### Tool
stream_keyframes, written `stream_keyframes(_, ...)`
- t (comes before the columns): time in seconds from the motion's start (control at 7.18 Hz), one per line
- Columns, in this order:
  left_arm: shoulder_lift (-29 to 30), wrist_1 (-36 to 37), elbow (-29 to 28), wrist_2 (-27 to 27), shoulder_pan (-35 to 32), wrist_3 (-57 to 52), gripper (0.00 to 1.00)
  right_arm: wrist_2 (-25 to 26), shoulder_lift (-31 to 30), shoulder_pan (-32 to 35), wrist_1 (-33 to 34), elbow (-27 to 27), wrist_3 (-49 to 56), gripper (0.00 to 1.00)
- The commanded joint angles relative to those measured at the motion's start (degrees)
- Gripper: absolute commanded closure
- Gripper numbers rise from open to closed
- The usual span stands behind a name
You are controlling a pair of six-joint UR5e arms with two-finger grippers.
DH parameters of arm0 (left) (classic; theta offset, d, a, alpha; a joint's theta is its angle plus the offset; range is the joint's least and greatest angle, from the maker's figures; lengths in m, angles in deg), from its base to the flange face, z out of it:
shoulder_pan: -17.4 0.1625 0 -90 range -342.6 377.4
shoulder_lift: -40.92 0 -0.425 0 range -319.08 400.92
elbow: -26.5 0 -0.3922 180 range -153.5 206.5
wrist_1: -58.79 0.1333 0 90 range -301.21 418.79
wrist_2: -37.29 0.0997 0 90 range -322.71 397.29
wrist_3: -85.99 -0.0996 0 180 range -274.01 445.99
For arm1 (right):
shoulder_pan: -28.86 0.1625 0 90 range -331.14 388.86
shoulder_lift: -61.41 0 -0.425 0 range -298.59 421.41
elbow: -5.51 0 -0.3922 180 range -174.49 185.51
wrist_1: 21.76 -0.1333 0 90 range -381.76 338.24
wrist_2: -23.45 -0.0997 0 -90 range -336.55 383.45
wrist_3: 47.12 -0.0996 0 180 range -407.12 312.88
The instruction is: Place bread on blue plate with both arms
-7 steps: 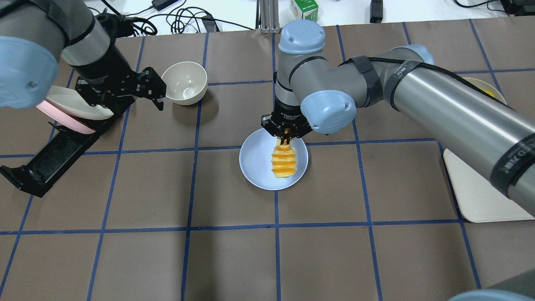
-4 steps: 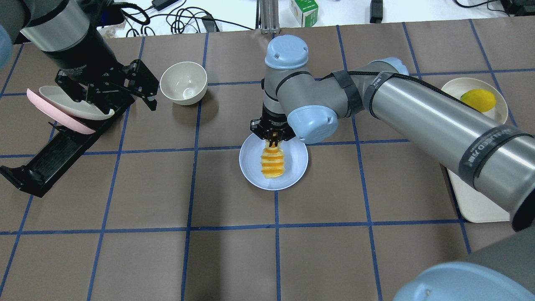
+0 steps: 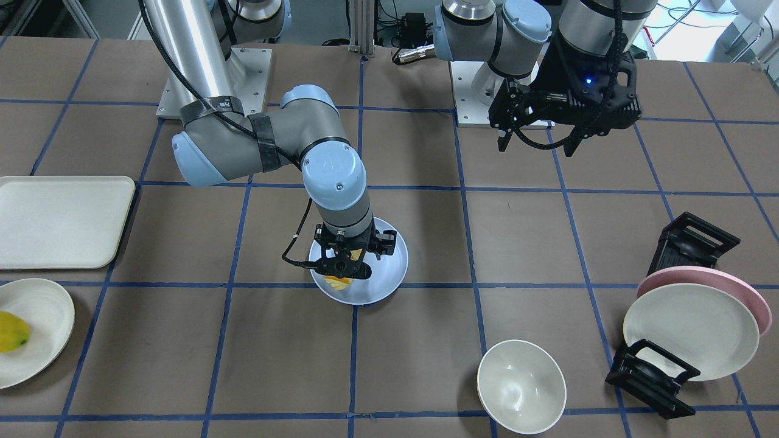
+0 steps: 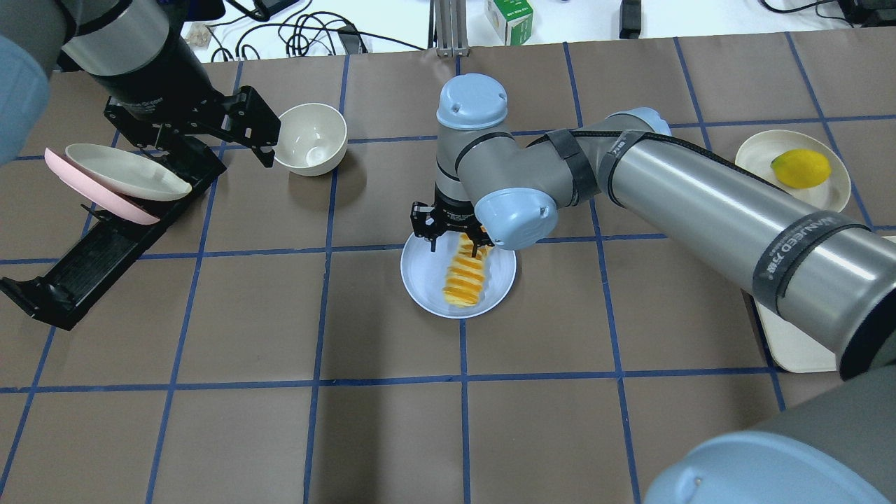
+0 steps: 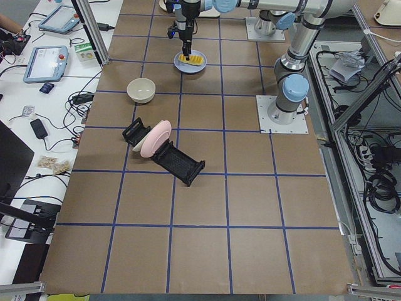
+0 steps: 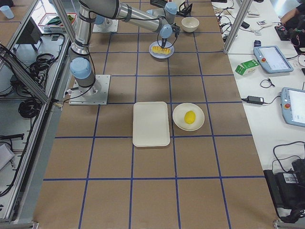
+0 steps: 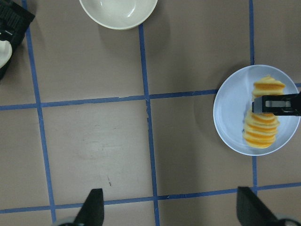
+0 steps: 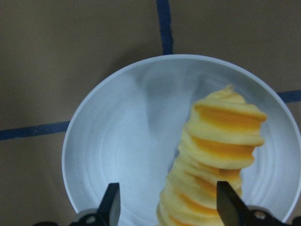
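We counted two arms, one bread, one bowl, one tray, one rack, one yellow fruit and four plates: one blue, one pink, two cream.

The bread [image 4: 463,276] was a long loaf of ridged yellow-orange segments with pale edges. It lay flat on the blue plate [image 4: 420,280], a round matte dish with a shallow rim, near the middle of the table [image 4: 392,434]. The right gripper [image 4: 455,246], on the silver-grey right arm [image 4: 700,196], hung low over the loaf's far end. Its black fingers were spread to either side with nothing clamped between them; whether a finger touched the loaf we could not tell. The left gripper [image 3: 537,146], on the left arm [image 4: 133,49], hovered high and well apart from the plate, its fingers wide and empty.

A glossy, round cream bowl [image 4: 309,138] stood alone. The pink plate [image 3: 748,298] and a cream plate [image 3: 691,331] leaned together in a black slotted rack [image 4: 91,262]. The smooth yellow fruit [image 4: 800,168] sat on the second cream plate [image 4: 756,150], near a cream tray [image 3: 61,219] with rounded corners.

The table wore a matte brown sheet ruled into squares by blue tape. Around it stood white benches with cables, tablets and a green-and-white carton [image 4: 509,15], and aluminium frame posts.
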Motion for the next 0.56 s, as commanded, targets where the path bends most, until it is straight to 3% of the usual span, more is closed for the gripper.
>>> stream_keyframes(0.0,0.08,0.24,0.08,0.49,-0.03,0.23,0.00,0.17,-0.85,-0.03,-0.13,-0.46,-0.35,0.00)
stream_keyframes(0.14,0.08,0.24,0.08,0.49,-0.03,0.23,0.00,1.04,-2.86,-0.90,-1.09,-0.55,0.69,0.00)
stream_keyframes(0.42,-0.01,0.24,0.17,0.49,-0.03,0.32,0.00,3.40,-11.18,-6.58,-10.36,-0.63,1.14,0.00)
